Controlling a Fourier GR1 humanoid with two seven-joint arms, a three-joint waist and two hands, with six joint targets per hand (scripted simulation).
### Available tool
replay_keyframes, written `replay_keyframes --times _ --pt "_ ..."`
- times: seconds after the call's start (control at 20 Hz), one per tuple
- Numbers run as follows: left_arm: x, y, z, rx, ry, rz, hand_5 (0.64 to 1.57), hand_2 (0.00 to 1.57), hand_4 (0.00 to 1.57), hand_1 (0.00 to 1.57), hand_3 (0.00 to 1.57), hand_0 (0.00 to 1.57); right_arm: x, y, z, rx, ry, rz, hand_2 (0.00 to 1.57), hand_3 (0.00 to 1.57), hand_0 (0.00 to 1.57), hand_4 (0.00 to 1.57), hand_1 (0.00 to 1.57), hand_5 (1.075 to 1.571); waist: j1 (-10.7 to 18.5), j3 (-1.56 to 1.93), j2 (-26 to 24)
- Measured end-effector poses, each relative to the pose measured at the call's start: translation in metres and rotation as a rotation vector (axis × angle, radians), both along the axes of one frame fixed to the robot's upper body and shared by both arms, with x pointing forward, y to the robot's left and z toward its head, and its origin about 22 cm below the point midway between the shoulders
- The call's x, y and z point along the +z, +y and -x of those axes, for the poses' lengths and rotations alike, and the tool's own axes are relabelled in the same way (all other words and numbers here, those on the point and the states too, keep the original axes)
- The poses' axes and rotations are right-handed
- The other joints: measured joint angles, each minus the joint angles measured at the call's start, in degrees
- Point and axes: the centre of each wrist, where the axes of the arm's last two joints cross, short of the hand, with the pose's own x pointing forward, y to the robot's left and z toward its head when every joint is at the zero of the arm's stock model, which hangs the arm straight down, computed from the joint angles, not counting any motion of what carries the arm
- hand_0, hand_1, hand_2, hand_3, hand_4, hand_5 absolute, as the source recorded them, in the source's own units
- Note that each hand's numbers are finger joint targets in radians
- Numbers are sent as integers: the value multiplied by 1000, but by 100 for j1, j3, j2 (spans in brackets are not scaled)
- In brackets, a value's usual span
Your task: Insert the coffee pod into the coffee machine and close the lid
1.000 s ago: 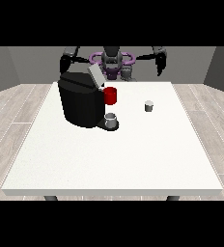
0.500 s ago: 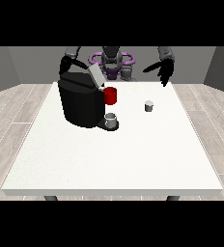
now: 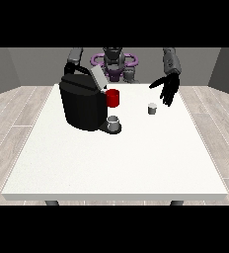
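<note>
A small grey coffee pod (image 3: 152, 108) stands on the white table (image 3: 116, 158), right of the machine. The black coffee machine (image 3: 83, 103) sits at the table's left rear with its grey lid (image 3: 98, 78) tilted up and a red part (image 3: 113, 98) at its front. A grey cup (image 3: 114, 123) stands on its base. The hand at the view's right (image 3: 168, 89) hangs a little above and to the right of the pod, fingers straight and pointing down, holding nothing. The other hand is partly hidden behind the machine; only its upper part shows.
The robot's purple and grey torso (image 3: 114, 64) stands behind the table's far edge. The table's front half is bare white surface. Grey wood floor surrounds the table.
The hand at the view's right has come down and forward over the table towards the pod. The arm at the view's left has dropped behind the machine.
</note>
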Motion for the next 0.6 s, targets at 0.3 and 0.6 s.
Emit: replay_keyframes --times 0.3,0.6 --pt "-7 -5 -13 -6 33 -88 1571 291 0 0 0 0 -6 -1 -8 6 15 -24 0 0 0 0 0 1571 39 1 189" --pt "-15 -15 -29 15 -12 -156 1571 950 81 940 692 940 -4 6 -16 15 25 -9 0 0 0 0 0 1571 51 1 303"
